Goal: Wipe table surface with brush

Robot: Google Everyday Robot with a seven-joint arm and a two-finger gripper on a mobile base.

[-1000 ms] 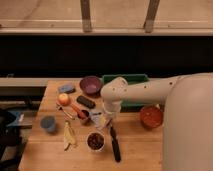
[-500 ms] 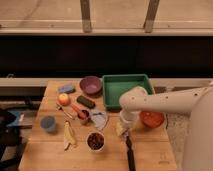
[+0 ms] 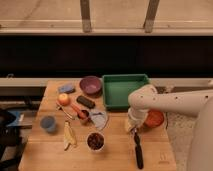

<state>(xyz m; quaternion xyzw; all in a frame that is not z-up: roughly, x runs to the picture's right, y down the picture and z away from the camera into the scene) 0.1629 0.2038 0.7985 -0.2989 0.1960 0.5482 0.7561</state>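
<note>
The table surface [image 3: 115, 155] is a light-brown wooden top filling the lower middle of the camera view. The brush [image 3: 138, 150] is a long dark tool lying nearly lengthwise toward the table's front edge at the front right, its far end under my gripper. My gripper [image 3: 133, 127] hangs from the white arm [image 3: 165, 102] that reaches in from the right. It is shut on the brush's upper end and holds it slightly above the wood, just left of an orange bowl [image 3: 154, 119].
A green tray [image 3: 125, 90] stands at the back, a purple bowl [image 3: 90, 85] to its left. A black block [image 3: 85, 101], red-handled scoop [image 3: 77, 111], orange fruit [image 3: 63, 99], blue cup [image 3: 48, 123], banana peel [image 3: 69, 135] and white bowl [image 3: 95, 141] lie on the left half.
My arm has swung right along the table's front, carrying the brush from the middle toward the front right corner. The other objects have not moved.
</note>
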